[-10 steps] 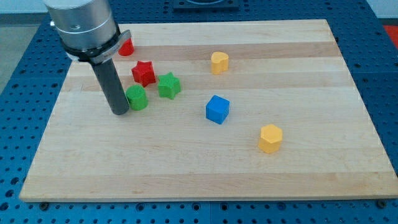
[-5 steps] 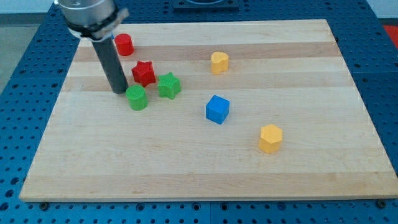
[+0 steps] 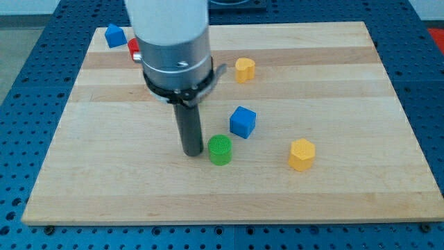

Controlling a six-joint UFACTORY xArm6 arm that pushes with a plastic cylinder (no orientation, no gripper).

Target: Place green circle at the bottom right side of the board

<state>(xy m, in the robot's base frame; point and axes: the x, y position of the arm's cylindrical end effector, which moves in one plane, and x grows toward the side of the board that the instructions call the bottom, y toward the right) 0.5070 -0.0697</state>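
Observation:
The green circle block [image 3: 220, 149] lies a little below the board's middle. My tip [image 3: 191, 153] rests on the board just to its left, close to it or touching it. The arm's wide body hangs over the upper middle of the board and hides what lies under it.
A blue cube [image 3: 243, 121] sits just up and right of the green circle. A yellow block [image 3: 302, 153] lies to its right, another yellow block [image 3: 244, 69] near the top middle. A blue block [image 3: 114, 35] and a partly hidden red block [image 3: 132, 47] sit at the top left. The wooden board [image 3: 361, 201] fills the view.
The green circle has moved down and to the right, from the left part to below the board's middle. My tip moved with it. The red star and green star are now hidden by the arm.

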